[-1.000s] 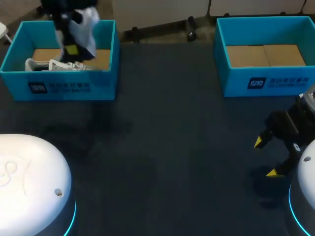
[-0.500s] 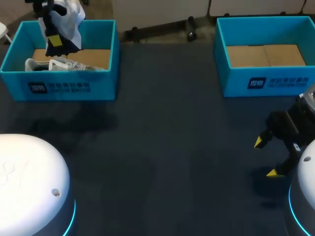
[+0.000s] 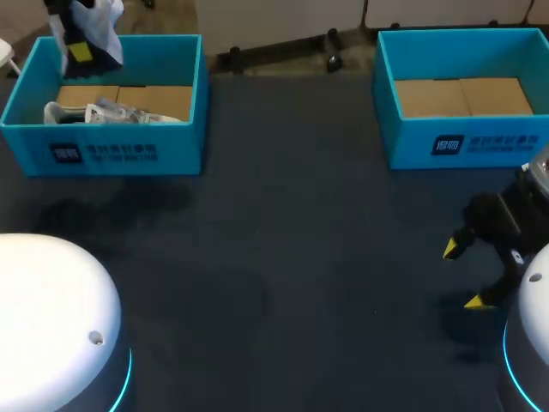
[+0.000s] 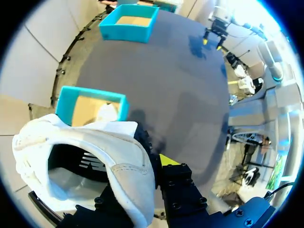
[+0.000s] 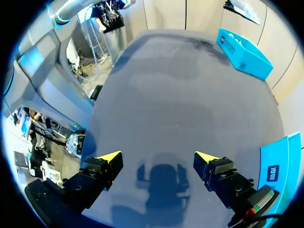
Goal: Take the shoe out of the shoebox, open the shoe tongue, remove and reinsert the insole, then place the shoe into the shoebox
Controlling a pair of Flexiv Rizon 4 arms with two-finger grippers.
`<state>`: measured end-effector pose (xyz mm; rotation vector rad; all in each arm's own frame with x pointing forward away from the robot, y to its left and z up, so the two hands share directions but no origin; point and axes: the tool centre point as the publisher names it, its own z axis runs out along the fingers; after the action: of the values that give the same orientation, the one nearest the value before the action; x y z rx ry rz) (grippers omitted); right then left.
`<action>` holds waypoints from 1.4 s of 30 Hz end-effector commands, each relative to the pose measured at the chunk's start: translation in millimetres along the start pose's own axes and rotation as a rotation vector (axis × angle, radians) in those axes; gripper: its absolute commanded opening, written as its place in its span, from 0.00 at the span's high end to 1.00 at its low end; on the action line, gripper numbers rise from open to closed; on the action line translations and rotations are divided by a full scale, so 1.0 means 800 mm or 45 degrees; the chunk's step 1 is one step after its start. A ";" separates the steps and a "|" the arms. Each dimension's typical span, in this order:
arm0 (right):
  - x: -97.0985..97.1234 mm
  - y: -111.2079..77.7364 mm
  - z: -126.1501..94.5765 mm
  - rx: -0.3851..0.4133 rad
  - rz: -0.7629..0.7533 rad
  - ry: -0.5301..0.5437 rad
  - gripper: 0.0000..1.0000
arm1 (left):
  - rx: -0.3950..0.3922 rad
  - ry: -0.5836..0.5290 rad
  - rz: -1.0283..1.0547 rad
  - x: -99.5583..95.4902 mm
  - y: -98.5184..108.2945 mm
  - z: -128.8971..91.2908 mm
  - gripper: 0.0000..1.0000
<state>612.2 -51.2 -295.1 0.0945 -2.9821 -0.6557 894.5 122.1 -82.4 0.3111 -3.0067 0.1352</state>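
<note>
Though unclear overhead, wrist-side, hollow shoe (image 4: 127, 164).

The dark worktop (image 3: 283, 257) lies beneath the right fingers (image 3: 450, 249). A blue box (image 3: 463, 137) with a cardboard floor stands beyond those fingers, near them.

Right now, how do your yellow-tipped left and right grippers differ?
The left gripper is shut on a white fabric shoe; the right gripper is open and holds nothing. The left gripper hangs over the left blue shoebox; the right gripper sits low over the dark table. Both have black fingers with yellow tips.
</note>
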 end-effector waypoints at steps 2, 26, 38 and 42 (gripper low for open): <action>0.000 0.000 0.001 0.004 0.000 -0.001 0.00 | -0.027 0.088 0.022 -0.075 0.011 -0.008 1.00; 0.000 0.000 0.001 0.004 0.000 -0.001 0.00 | -0.143 0.036 0.036 -0.152 0.028 -0.002 1.00; 0.000 0.000 0.001 0.004 0.000 -0.001 0.00 | -0.165 -0.018 0.033 -0.309 0.079 0.005 1.00; 0.000 0.000 0.001 0.004 0.000 -0.001 0.00 | -0.136 0.002 0.023 -0.331 0.089 0.008 1.00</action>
<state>612.2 -51.3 -295.1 0.0943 -2.9822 -0.6556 1100.3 234.3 -125.6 0.2822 -3.0819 -0.0468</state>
